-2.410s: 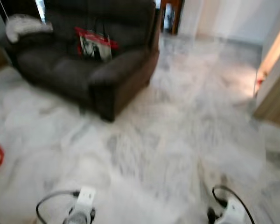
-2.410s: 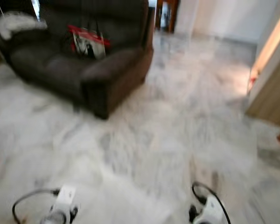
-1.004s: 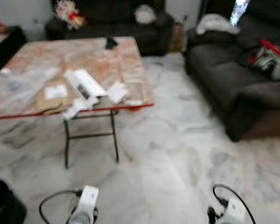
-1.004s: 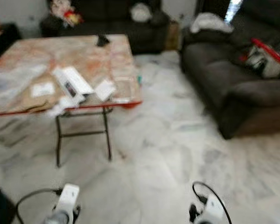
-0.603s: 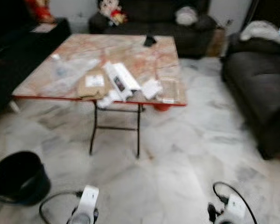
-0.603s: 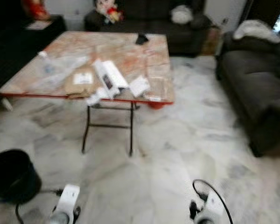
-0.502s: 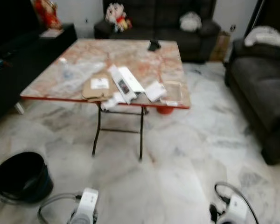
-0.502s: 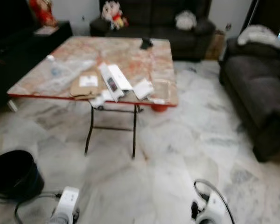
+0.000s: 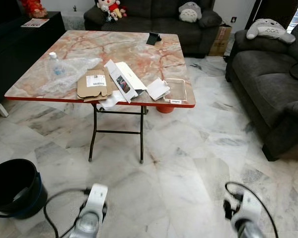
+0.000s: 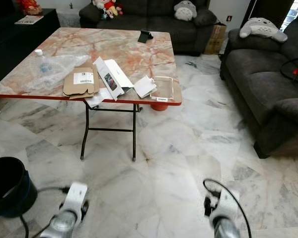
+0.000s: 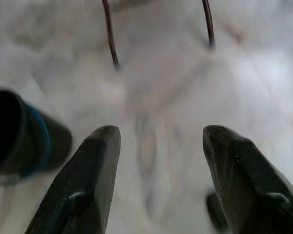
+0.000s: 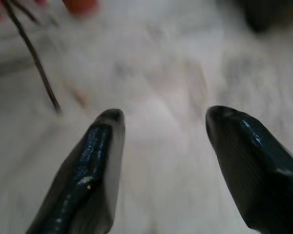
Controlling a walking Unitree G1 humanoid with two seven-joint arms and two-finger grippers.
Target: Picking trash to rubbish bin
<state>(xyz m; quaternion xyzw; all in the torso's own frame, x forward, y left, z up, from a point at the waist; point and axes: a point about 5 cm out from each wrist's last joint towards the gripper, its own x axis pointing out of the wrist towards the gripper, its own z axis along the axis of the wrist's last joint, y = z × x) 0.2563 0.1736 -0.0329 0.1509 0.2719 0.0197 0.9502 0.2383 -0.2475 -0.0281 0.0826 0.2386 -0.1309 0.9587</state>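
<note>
Marble floor (image 9: 188, 163), robot facing the littered worktop (image 9: 139, 54).
Black bin (image 9: 15, 188) stands at far left; both hands, left (image 11: 154, 146) and right (image 12: 158, 131), hang spread and empty. Approach step: next, step closer toward the flattened cardboard (image 9: 94, 83), probably trash.

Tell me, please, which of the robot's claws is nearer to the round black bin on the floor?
The left. The left claw hangs low just beside the round black bin, which stands to its left; the right claw hangs on the robot's far side, well away from it.
</note>
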